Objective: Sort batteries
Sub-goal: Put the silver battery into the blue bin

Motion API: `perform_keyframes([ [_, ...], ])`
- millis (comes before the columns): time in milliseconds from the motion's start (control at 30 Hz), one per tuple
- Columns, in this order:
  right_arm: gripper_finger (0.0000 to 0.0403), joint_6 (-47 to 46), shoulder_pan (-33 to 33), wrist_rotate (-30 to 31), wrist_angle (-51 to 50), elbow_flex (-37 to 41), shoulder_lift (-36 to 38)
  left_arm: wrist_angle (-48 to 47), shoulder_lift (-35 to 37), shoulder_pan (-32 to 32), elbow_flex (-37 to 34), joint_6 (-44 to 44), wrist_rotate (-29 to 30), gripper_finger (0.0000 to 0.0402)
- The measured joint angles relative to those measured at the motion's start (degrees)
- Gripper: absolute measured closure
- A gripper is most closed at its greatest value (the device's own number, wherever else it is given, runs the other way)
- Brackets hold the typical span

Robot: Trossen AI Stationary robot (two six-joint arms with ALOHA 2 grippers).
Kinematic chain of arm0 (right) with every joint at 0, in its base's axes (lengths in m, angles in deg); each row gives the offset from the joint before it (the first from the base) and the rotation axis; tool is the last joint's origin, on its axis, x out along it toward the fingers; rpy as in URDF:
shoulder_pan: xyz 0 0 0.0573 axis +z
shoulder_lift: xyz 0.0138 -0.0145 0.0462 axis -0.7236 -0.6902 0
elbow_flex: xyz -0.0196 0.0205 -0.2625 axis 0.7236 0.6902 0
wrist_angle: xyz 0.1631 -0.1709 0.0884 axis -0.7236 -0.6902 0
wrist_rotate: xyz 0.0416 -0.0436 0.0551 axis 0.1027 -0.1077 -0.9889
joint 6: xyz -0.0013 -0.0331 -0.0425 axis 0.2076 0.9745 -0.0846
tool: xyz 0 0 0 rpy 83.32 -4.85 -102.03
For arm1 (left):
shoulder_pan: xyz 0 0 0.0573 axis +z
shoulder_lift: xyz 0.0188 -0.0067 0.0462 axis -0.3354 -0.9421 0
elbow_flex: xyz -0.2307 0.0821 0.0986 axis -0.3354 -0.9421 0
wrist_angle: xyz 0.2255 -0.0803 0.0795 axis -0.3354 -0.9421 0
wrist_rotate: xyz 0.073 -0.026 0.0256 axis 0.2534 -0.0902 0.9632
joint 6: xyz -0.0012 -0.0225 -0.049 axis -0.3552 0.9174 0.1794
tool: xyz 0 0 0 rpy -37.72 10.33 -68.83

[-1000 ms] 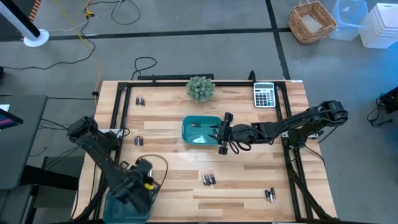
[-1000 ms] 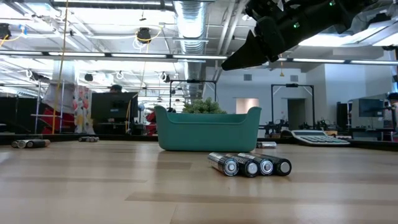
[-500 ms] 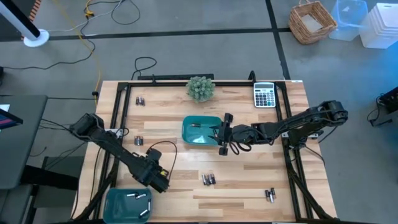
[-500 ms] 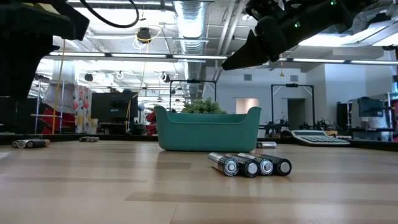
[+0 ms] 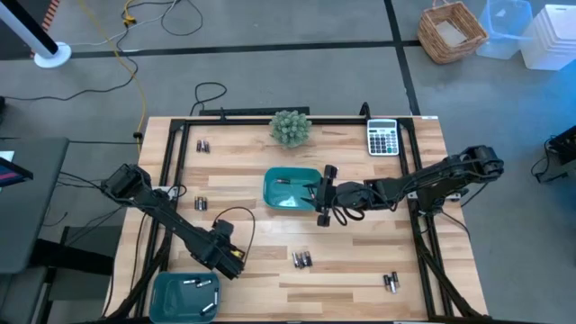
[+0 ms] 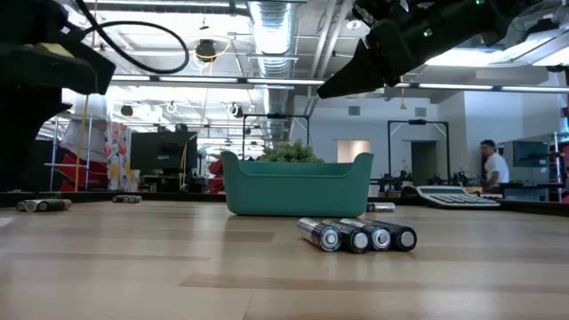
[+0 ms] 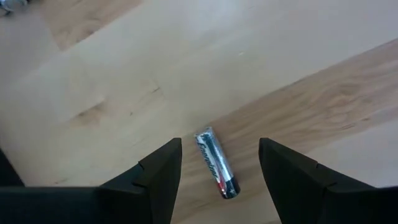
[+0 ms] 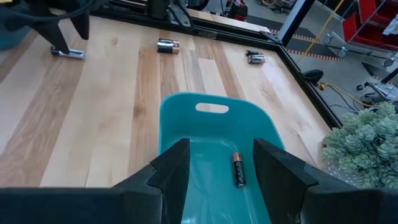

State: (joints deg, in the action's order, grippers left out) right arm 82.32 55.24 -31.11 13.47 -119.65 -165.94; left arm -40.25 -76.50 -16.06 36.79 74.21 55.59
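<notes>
one battery in teal tray

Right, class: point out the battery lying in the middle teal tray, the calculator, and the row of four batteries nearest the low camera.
battery in the middle teal tray (image 8: 239, 170), right wrist view, middle of its body
calculator (image 5: 383, 138), high view, centre of its keypad
row of four batteries (image 6: 357, 236), low view, end face of an inner cell

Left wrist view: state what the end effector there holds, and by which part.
Nothing is held. The left end effector is open above the table, a single battery lying loose on the wood between its fingers, touched by neither.
</notes>
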Motion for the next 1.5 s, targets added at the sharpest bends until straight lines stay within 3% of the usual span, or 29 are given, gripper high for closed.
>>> perform_keyframes([
  [267, 0.021, -0.01, -0.02, -0.02, 0.23, 0.0, 0.0, 8.76, -0.03, -1.4, -6.41, 2.62, -3.21, 0.0192],
  [533, 0.021, -0.01, 0.0, -0.02, 0.23, 0.0, 0.0, 11.65, 0.13, -1.41, -8.0, 1.12, -3.12, 0.0203],
  [1000, 0.021, -0.04, 0.0, 0.0, 0.23, 0.0, 0.0, 11.93, 0.04, -1.42, -8.0, -3.9, -1.32, 0.0366],
  [1500, 0.021, -0.04, -0.02, 0.0, 0.23, 0.02, -0.01, 8.08, 1.1, -1.34, -5.21, -11.09, 0.95, 0.0366],
])
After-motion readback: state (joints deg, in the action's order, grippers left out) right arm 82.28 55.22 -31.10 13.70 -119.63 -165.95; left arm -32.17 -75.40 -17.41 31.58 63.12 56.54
